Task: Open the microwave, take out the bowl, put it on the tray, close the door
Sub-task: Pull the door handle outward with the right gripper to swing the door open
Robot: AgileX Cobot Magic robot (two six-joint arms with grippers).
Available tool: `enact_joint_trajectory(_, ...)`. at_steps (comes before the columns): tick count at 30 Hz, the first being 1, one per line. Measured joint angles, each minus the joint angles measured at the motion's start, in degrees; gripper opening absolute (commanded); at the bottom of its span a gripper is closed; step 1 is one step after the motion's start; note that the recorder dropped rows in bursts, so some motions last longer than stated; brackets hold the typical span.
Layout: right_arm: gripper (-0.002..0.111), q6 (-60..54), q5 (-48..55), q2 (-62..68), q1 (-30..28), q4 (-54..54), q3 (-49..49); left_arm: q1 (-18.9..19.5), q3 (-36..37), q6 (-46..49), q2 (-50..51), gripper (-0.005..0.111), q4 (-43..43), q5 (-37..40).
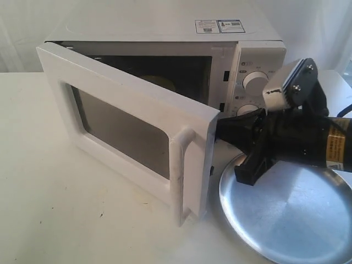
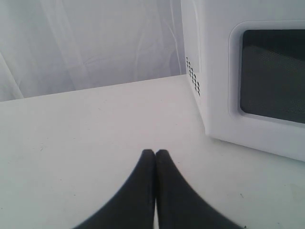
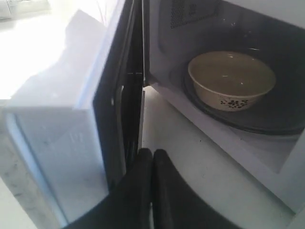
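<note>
- Now, the door [image 1: 110,71] of the microwave [image 1: 165,27] stands swung partway out. In the exterior view it screens nearly all of the cavity, and only a yellowish sliver shows above its top edge.
- Over to the right wrist view and there it is in full: the bowl [image 3: 232,78] sits upright on the glass turntable [image 3: 267,125], inside the microwave.
- The right gripper [image 3: 152,153] has its black fingers pressed tight together with nothing between them. The tips sit in the gap between the door's inner face and the front sill of the cavity.
- Whether those tips touch the door, I can't tell. In the exterior view they vanish behind the door's free edge, just above the handle [image 1: 181,165].
- That same arm covers part of the lower knob [image 1: 247,109] and hangs over the far rim of the tray [image 1: 286,220].
- The tray lies on the table at front right, cut off by the right and bottom edges of the view. Its rim sits just beside the door's lower corner, so it's tight there.
- The left gripper [image 2: 155,153] is pinched together too, and empty. It hangs over the white table [image 2: 71,143], near the microwave's vented side wall but apart from it. The exterior view doesn't show it.
- For open room, a broad stretch of table runs left of the door and in front of it.
</note>
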Motion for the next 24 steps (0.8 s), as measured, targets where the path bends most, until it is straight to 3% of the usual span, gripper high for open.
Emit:
enact_joint_trajectory(4,0.000,-3.2,-3.4,2.7,0.0,0.9,0.0,0.0,0.0,0.0,0.0,0.000,0.0,0.0)
enact_joint_trajectory(14,0.000,-5.8,-17.9,3.4,0.0,-8.7,0.0,0.0,0.0,0.0,0.0,0.000,0.0,0.0)
enact_joint_trajectory(20,0.000,-7.3,-14.4,3.5,0.0,-6.4,0.0,0.0,0.0,0.0,0.0,0.000,0.0,0.0)
enact_joint_trajectory(24,0.000,-10.0,-10.6,5.8,0.2,2.3,0.0,0.0,0.0,0.0,0.0,0.000,0.0,0.0)
